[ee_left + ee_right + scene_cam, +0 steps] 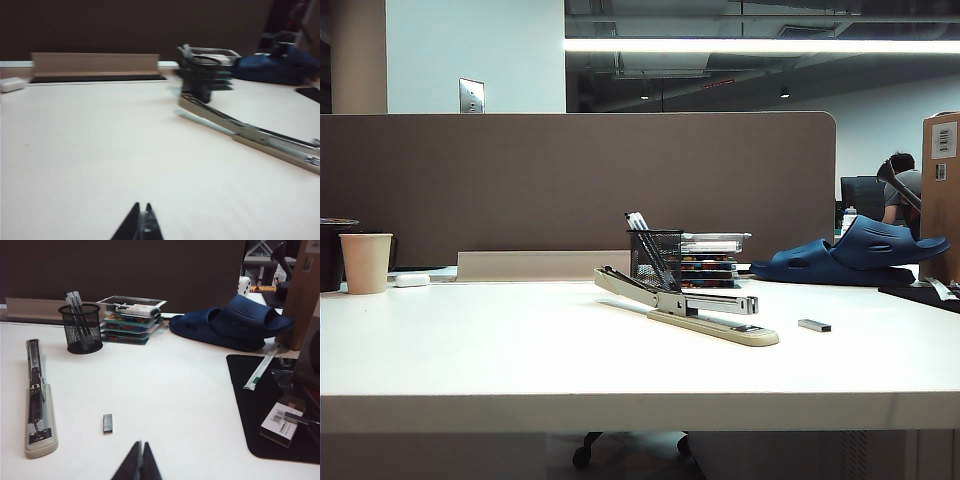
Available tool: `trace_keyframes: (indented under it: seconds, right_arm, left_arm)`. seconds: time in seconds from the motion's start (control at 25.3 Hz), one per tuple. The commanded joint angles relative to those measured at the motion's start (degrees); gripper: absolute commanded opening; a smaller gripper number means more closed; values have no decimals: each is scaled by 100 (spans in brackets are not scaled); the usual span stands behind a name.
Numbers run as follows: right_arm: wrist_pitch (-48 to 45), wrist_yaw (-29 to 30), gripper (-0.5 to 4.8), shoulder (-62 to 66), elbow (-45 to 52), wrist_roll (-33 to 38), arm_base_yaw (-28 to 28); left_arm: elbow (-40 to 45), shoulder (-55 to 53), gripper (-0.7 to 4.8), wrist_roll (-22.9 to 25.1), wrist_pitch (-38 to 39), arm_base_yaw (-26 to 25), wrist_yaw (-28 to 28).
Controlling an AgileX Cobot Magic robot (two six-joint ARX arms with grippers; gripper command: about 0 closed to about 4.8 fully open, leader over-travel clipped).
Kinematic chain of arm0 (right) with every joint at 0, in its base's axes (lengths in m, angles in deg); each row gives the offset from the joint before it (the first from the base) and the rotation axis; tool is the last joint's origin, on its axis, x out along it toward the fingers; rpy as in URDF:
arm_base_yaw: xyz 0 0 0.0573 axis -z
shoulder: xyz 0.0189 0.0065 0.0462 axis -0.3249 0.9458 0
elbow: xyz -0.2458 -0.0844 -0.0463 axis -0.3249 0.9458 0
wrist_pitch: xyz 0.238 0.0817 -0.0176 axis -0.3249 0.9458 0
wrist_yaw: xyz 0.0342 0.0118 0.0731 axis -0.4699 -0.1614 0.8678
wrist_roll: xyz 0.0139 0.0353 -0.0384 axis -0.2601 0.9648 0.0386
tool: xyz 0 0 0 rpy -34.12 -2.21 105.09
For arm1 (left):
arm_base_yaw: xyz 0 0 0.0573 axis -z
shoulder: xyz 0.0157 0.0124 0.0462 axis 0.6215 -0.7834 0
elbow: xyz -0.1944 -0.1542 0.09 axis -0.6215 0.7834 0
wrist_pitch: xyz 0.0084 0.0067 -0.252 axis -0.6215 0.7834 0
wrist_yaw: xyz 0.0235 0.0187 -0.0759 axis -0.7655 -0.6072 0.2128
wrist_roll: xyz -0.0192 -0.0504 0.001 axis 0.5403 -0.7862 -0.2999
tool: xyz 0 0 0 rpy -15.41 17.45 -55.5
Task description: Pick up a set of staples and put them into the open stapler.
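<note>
Three low views sharing stapler (pixel 685 303)

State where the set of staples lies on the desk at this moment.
In the exterior view the set of staples lies flat on the white table, right of centre, just right of the open stapler and apart from it; no gripper touches it.

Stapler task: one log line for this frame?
stapler: open, empty | set of staples: on table beside it | left gripper: shut, idle | right gripper: shut, idle

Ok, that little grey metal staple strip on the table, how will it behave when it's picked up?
The small grey metal staple strip looks rigid and light. Lying flat and low on the smooth white table, it would probably slide rather than roll, and may slip from a pinch.
</note>
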Motion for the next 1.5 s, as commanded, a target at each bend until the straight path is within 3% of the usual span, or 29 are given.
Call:
trace_keyframes:
  seconds: [0.04, 0.32, 0.55, 1.5]
  right_arm:
    - [-79, -2, -6, 0, -197, 28, -7]
    - [490, -17, -6, 17, -822, 372, -7]
    - [1633, -162, -6, 383, -1644, 369, -9]
    - [2238, 243, -6, 5565, -4503, 319, -238]
  left_arm:
    - [-9, 0, -6, 4, -35, -7, 682]
    - [-7, 0, -6, 4, 22, -7, 1954]
    - [-7, 0, -6, 4, 184, -4, 1969]
    - [-7, 0, -6, 7, 415, -7, 1965]
